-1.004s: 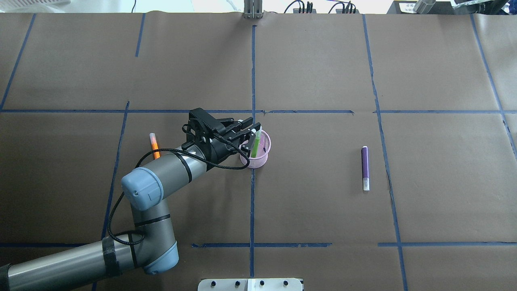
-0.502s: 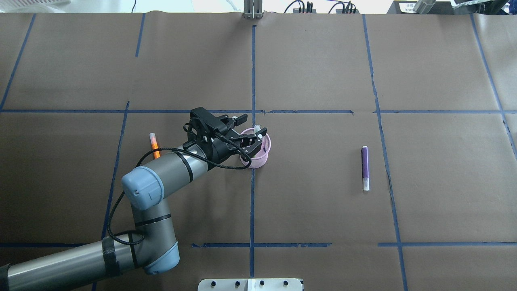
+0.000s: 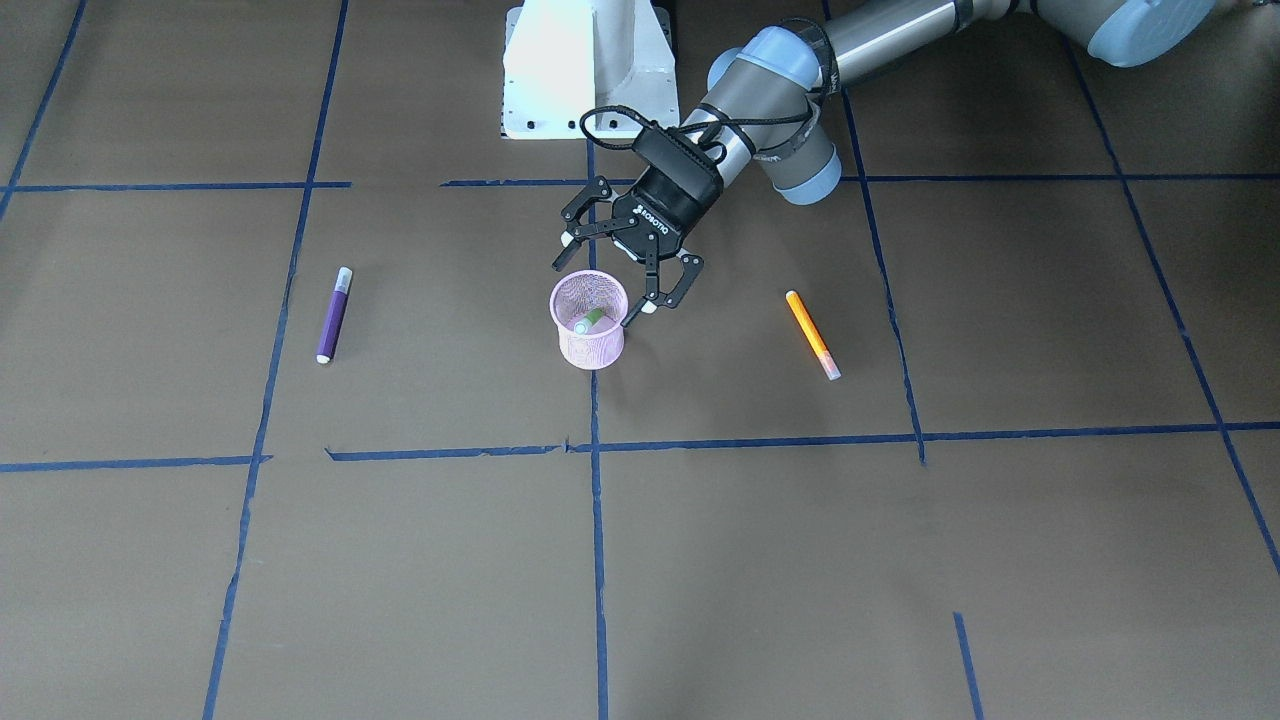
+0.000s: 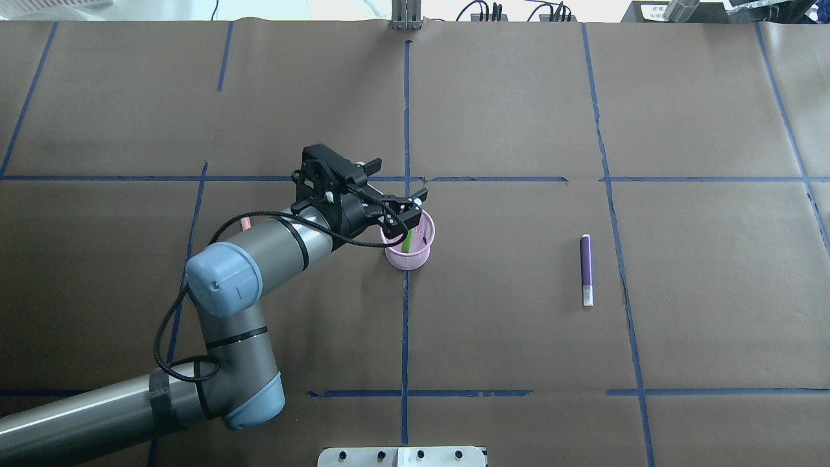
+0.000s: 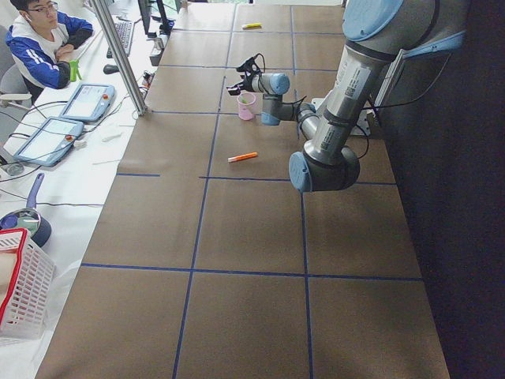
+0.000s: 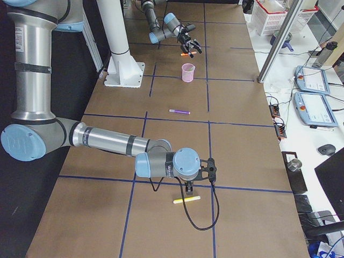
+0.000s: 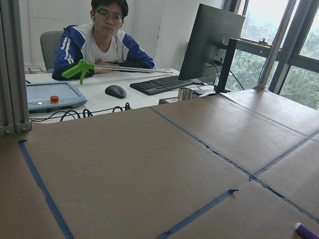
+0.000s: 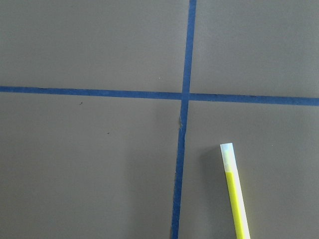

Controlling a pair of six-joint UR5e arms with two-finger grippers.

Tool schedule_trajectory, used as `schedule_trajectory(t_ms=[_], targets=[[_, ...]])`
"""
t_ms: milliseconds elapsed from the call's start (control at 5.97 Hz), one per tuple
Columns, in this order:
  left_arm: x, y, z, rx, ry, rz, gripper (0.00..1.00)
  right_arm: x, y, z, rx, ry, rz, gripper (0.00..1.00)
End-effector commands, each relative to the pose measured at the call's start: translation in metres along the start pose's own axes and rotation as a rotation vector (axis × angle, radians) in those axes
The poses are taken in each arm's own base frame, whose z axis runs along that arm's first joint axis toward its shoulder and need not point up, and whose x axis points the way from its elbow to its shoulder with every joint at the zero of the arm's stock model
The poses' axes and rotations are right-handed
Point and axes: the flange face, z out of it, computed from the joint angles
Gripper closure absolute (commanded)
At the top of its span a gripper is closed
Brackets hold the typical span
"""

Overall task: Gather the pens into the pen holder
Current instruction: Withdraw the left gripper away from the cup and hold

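The pink mesh pen holder (image 3: 590,340) (image 4: 408,254) stands near the table's middle, and a green pen (image 3: 590,320) (image 4: 406,244) leans inside it. My left gripper (image 3: 610,270) (image 4: 399,189) hovers open just above the holder's rim, holding nothing. An orange pen (image 3: 812,334) lies flat on my left of the holder; in the overhead view my arm covers most of it. A purple pen (image 3: 333,314) (image 4: 586,269) lies on the other side. My right gripper (image 6: 196,184) hangs low over a yellow pen (image 6: 186,200) (image 8: 234,196); I cannot tell whether it is open or shut.
Brown paper with blue tape lines (image 4: 406,117) covers the table. The white robot base (image 3: 590,70) stands behind the holder. A person (image 5: 43,43) sits at a desk with tablets beyond the far edge. A red-rimmed basket (image 5: 20,292) sits off the table's left end.
The left gripper was shut on the green pen over the holder, then opened, and the pen dropped in. It has since drawn back and up; the arm now covers the orange pen.
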Motion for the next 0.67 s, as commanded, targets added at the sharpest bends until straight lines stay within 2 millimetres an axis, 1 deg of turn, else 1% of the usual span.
schedule_trajectory(t_ms=[0,167,335,502], targets=[[-0.043,-0.041,-0.035,-0.188,-0.070,0.012,0.00,-0.004,-0.005,0.027,-0.056,0.093,-0.051,0.00],[-0.065,-0.050,-0.052,-0.250,-0.101,0.010,0.00,0.005,-0.004,0.042,-0.091,0.132,-0.105,0.00],[-0.107,-0.045,-0.066,-0.330,-0.100,-0.011,0.00,0.023,-0.023,0.056,-0.119,0.135,-0.150,0.00],[-0.152,-0.046,-0.093,-0.402,-0.082,-0.037,0.00,0.050,-0.029,0.077,-0.103,0.136,-0.174,0.00]])
